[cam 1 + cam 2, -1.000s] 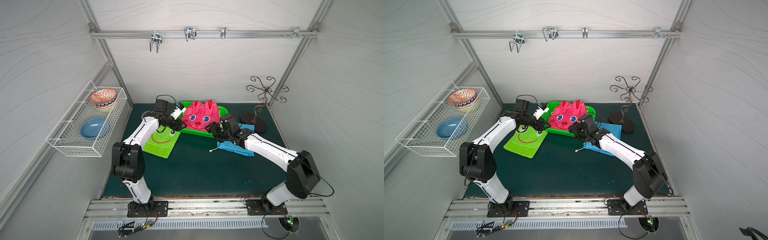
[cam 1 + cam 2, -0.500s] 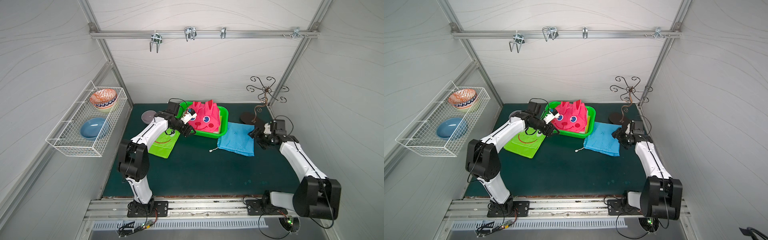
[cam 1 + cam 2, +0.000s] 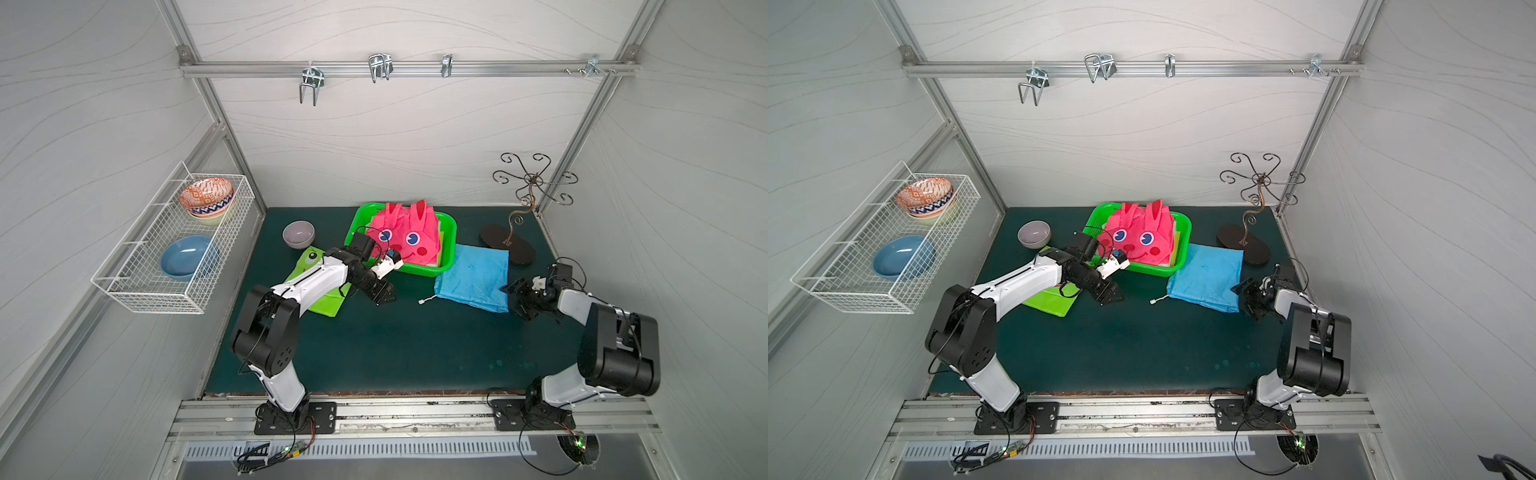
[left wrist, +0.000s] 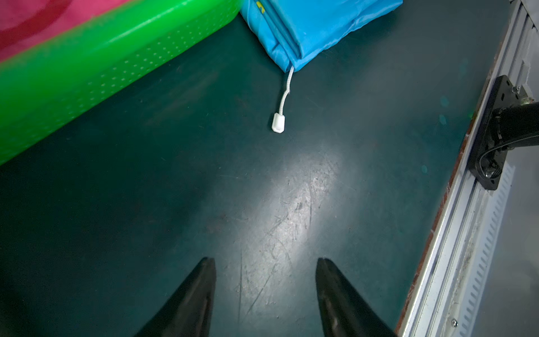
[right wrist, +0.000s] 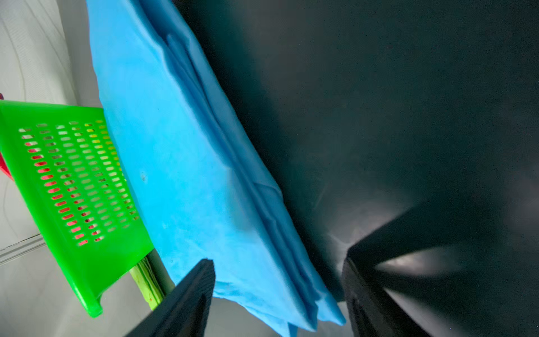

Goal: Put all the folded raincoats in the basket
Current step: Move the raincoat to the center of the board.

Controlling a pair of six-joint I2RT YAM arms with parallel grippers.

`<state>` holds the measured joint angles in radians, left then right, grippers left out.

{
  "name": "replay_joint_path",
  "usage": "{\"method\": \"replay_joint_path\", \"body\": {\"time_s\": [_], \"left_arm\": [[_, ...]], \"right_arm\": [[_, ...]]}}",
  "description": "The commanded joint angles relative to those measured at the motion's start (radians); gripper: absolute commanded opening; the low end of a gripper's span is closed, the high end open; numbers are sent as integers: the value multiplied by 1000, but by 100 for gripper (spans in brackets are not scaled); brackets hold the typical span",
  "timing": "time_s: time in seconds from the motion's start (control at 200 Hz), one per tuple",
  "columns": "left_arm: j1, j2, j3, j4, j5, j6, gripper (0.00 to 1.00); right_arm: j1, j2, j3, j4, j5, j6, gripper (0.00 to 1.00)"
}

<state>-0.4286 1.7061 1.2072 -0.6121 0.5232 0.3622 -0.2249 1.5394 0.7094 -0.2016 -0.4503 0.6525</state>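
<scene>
The basket [image 3: 419, 271] stands at the back middle of the worktop [image 3: 415, 345], with a folded raincoat [image 3: 405, 243] lying in it. A second raincoat [image 3: 473, 277] lies just right of the basket, in front of a hook stand [image 3: 505, 245]. A third raincoat [image 3: 309, 266] lies left of the basket, with a bowl [image 3: 298, 235] behind it. A wire rack [image 3: 153, 297] on the left wall holds stacked bowls [image 3: 206, 199] behind a single dish [image 3: 185, 257].

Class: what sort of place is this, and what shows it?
Probably a robot test cell: left arm and right arm bolted to a metal rail, an aluminium frame with white walls, and props like the wire rack and basket.
</scene>
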Motion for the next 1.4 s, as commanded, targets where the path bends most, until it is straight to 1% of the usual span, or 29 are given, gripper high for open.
{"method": "replay_joint_path", "body": {"time_s": [0.0, 0.06, 0.16, 0.22, 0.275, 0.34, 0.385, 0.415, 0.485, 0.58, 0.7, 0.78, 0.835, 0.93, 1.035, 1.09, 1.165, 1.27, 1.33, 1.395], "left_arm": [[1, -11, 18, 46, -26, -10, 60], [0, -11, 14, 49, -32, -6, 60], [-2, -12, 10, 53, -38, -3, 60], [-3, -13, 7, 58, -38, -1, 60], [-4, -14, -1, 66, -36, 1, 60], [-4, -13, -11, 72, -37, 4, 60], [-4, -13, -16, 74, -35, 2, 60], [-4, -12, -19, 74, -34, 4, 60], [-4, -17, -23, 66, -29, 12, 60], [-4, -29, -30, 48, -28, 33, 60], [-4, -51, -60, 36, -32, 68, 61], [-5, -52, -72, 23, 0, 37, 62], [-12, -38, -61, 8, 24, -35, 63], [-13, 23, -7, -84, 176, -120, 61], [-20, 49, -32, -48, 240, -244, 61], [-28, 33, -66, -7, 240, -281, 63], [-36, 3, -111, 38, 204, -319, 64], [-36, -23, -156, 45, 160, -339, 64], [-36, -35, -185, 42, 160, -344, 65], [-39, -37, -226, 81, 175, -382, 66]], "right_arm": [[31, 69, -5, -8, -3, -45, 72], [43, 68, -4, -27, 5, -56, 68], [57, 52, 4, -60, 6, -73, 53], [73, 43, 15, -84, 19, -96, 41], [88, 42, 28, -110, 28, -120, 33], [97, 47, 40, -143, 27, -142, 15], [103, 40, 37, -158, 23, -146, 9], [107, 27, 32, -173, 23, -146, 6], [127, -19, 25, -230, 30, -150, 5], [137, -132, 13, -339, 19, -152, 0], [149, -265, -5, -450, -7, -142, 0], [176, -301, 4, -532, -35, -144, 0], [223, -309, 25, -594, -23, -160, 0], [338, -310, 58, -678, 14, -176, 0], [432, -314, 50, -706, -10, -163, 0], [462, -312, 40, -718, -36, -165, 0], [498, -309, 32, -736, -62, -182, 0], [584, -283, 41, -749, -81, -196, 0], [652, -245, 42, -755, -77, -202, 0], [715, -218, 42, -744, -72, -192, 0]]}}
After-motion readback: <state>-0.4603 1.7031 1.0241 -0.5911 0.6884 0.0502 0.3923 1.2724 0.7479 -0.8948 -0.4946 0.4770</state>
